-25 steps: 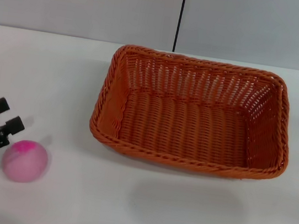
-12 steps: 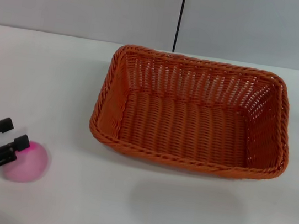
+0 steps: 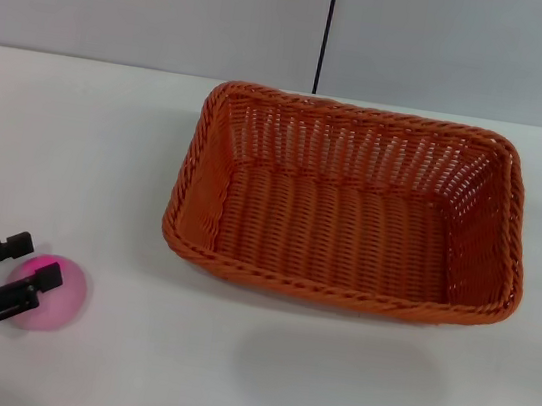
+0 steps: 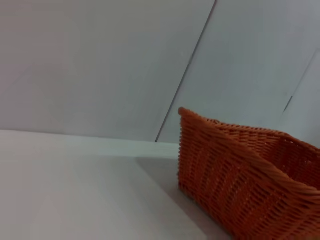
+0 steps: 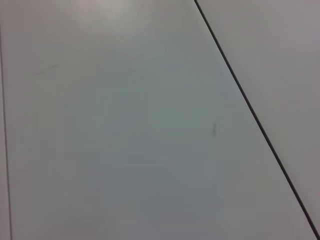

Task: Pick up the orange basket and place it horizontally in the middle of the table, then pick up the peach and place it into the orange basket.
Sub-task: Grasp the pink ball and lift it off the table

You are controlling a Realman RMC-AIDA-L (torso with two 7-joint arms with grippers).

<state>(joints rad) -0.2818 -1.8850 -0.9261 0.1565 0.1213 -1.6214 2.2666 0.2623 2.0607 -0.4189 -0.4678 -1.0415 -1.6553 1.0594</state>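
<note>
The orange basket (image 3: 331,293) lies lengthwise across the middle-right of the white table (image 3: 76,150), with nothing in it. The left wrist view shows one of its corners (image 4: 235,170). The pink peach (image 3: 60,300) rests on the table near the front left. My left gripper (image 3: 30,261) is open and low over the peach's left side, one black finger (image 3: 38,278) across the fruit and the other just behind it. The right gripper is out of view, and its wrist view shows only a plain grey wall.
A grey wall with a dark vertical seam (image 3: 326,29) runs behind the table. Bare tabletop lies between the peach and the basket, and in front of the basket.
My left gripper has moved down, from beside the peach to over its left side. The peach and the basket have not moved.
</note>
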